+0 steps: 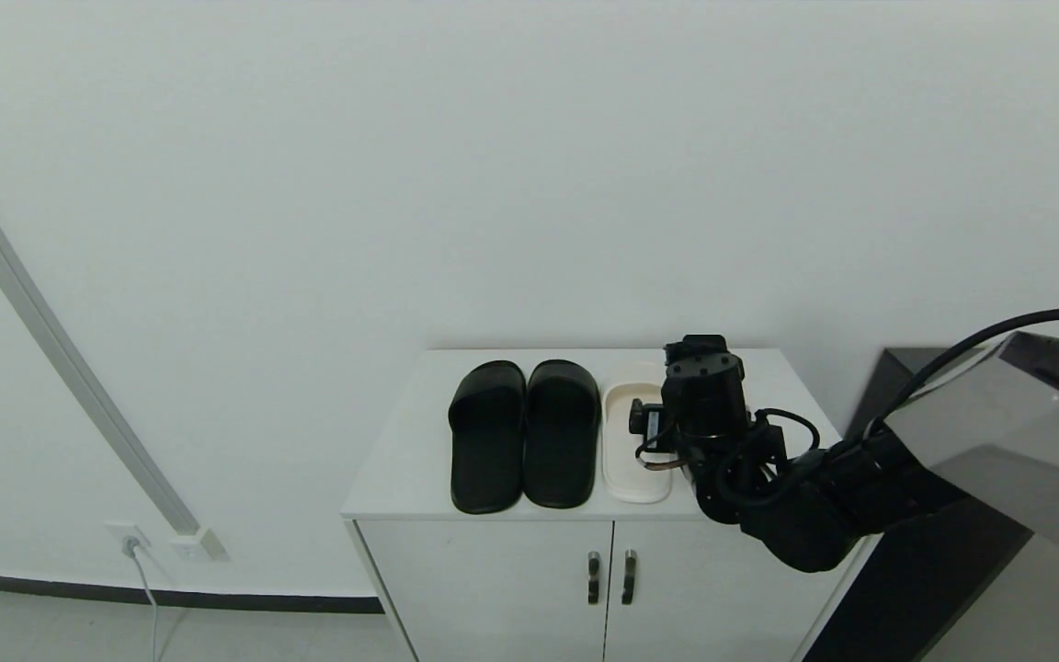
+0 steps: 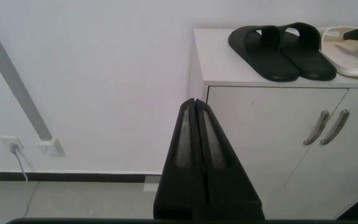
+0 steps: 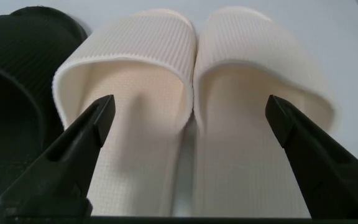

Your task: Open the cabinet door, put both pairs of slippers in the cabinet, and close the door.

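1. The left hand (image 2: 195,102) has its fingers pressed flat together and holds nothing. Its wrist view faces the cabinet (image 1: 493,588) front from off to one side, well apart from it.
2. The black slippers (image 1: 524,434) lie side by side on the cabinet top (image 1: 401,460), at the centre of the head view, toes toward the wall.
3. Below them, at lower centre, both doors are shut. The two handles (image 1: 593,576) sit close together at the seam, and nothing touches them.
4. The cream slippers (image 1: 635,441) lie just right of the black pair on the same top, pressed against each other.
5. The right hand (image 3: 191,118) hangs over the cream pair, right of centre. It is spread wide with one finger at each slipper's opening and grips nothing.
6. The step in hand looks like picking up the cream pair, though the door is not yet open.
7. The next move calls for closing the fingers evenly on both slippers so that neither slips out. A door also has to be pulled open before anything can go inside, probably by the free left hand.
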Controlling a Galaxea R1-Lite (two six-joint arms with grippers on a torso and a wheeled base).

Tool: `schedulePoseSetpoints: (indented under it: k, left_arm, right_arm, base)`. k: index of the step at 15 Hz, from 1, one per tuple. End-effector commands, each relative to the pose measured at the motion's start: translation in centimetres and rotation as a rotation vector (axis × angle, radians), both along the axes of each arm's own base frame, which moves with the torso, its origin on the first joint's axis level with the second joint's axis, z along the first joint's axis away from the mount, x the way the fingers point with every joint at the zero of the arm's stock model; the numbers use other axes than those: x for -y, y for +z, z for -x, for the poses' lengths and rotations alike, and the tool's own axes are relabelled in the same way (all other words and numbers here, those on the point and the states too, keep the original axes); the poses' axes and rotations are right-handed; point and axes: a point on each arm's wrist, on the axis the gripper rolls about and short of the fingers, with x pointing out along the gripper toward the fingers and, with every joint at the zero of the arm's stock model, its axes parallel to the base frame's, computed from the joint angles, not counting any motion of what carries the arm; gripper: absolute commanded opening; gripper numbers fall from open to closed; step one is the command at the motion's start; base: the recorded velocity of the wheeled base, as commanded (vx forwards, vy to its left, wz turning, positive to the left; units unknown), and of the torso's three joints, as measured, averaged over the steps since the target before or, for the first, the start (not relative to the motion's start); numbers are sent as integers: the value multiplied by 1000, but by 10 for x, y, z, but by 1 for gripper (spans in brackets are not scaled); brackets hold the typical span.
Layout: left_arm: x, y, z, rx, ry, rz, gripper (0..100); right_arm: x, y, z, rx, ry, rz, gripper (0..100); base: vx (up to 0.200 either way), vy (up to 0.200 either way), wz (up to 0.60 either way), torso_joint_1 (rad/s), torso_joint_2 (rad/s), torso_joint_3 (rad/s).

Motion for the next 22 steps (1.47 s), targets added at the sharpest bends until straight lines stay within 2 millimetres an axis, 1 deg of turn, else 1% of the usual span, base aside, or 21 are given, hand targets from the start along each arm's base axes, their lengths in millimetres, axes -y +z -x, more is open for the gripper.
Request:
schedulePoseSetpoints:
  k: [1,5,9,14,15,21,22]
  left_arm:
    - [0,0,0,-1,0,1,0]
    - [0,0,0,-1,0,2,0]
    - [0,0,0,-1,0,4,0]
    - [0,0,0,-1,0,4,0]
    - [0,0,0,-1,0,5,0]
    - [0,0,0,-1,0,4,0]
    - [0,0,0,-1,0,5,0]
  right_arm:
    - [-4,-11,-9,-7,-6,5,100]
    - [-5,-10,-27,18,-24,1,100]
    - [-5,-19,-35,12,-34,7,100]
    - [-3,-21,-50,29,-54,1,100]
    - [-3,-22,-52,31,-57,0,0]
    - [-3,-21,-54,35,-59,10,0]
    - [-3,-18,-53,40,-61,9,0]
  base:
    - [0,0,0,0,0,0]
    - [0,0,0,0,0,0]
    - [0,0,0,0,0,0]
    - [0,0,0,0,0,0]
    - [0,0,0,0,0,0]
    - [0,0,0,0,0,0]
    - [0,0,0,0,0,0]
